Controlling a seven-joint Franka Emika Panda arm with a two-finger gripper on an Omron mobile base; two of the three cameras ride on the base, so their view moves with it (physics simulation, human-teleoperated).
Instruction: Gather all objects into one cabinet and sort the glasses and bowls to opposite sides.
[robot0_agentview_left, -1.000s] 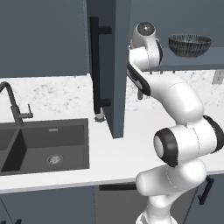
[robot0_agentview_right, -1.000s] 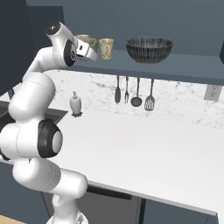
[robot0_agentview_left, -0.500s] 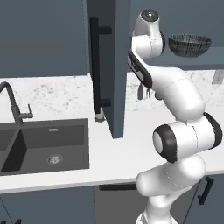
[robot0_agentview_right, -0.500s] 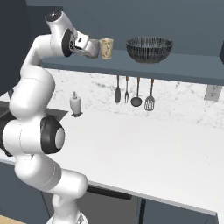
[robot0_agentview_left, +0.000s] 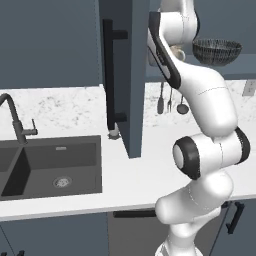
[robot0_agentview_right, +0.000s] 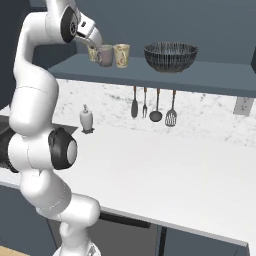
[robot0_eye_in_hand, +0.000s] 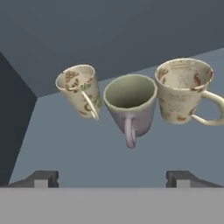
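End effector raised to the cabinet shelf, fingers spread wide apart with nothing between them; in the hand view the two dark fingertips sit far out to either side, clear of the mugs ahead. Three small vessels stand upright in a close row on the shelf. The middle one, a pinkish-beige mug, shows a handle turned toward the camera in the hand view. On one side of it stands a cream mug with reddish markings, just beside it, possibly touching; on the other side a second cream mug with its handle pointing away from the row. From the right base view the same trio sits at the left part of the shelf, just off the tip of the hand: pinkish-beige mug and a cream mug side by side, the third partly hidden behind the hand. Dark patterned bowl rests further right on the same shelf, apart from the mugs; also seen in the left base view. Cabinet door stands open, its long black bar handle facing the sink. Below the shelf, utensils hang on the wall above the white desk; a small soap dispenser stands on the desk near the wall.
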